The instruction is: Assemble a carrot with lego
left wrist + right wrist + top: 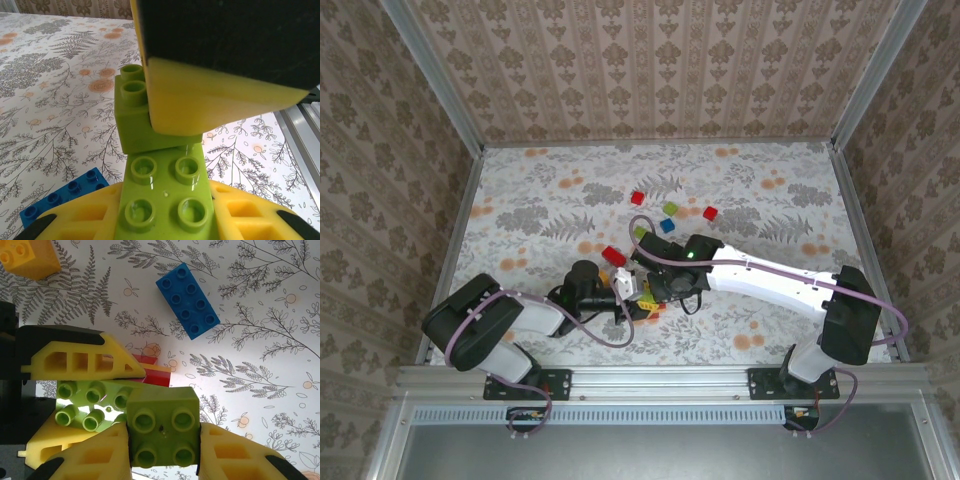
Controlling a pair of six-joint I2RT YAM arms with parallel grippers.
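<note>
My left gripper (165, 212) is shut on an oblong green lego brick (162, 192), studs toward its camera. My right gripper (162, 442) is shut on a square green brick (161, 427), which sits against the far end of the oblong one (87, 399). In the left wrist view the square brick (140, 117) lies under a right finger (215, 100). Red and orange brick layers (154, 371) show just behind the left finger (85, 360). In the top view both grippers (625, 293) (652, 285) meet at the table's near middle.
Loose bricks lie on the floral table beyond the grippers: a blue oblong (189, 300), a yellow one (25, 257), and in the top view red (637, 198), green (671, 208), red (710, 213), blue (667, 226) and red (612, 255) pieces. Walls enclose the table.
</note>
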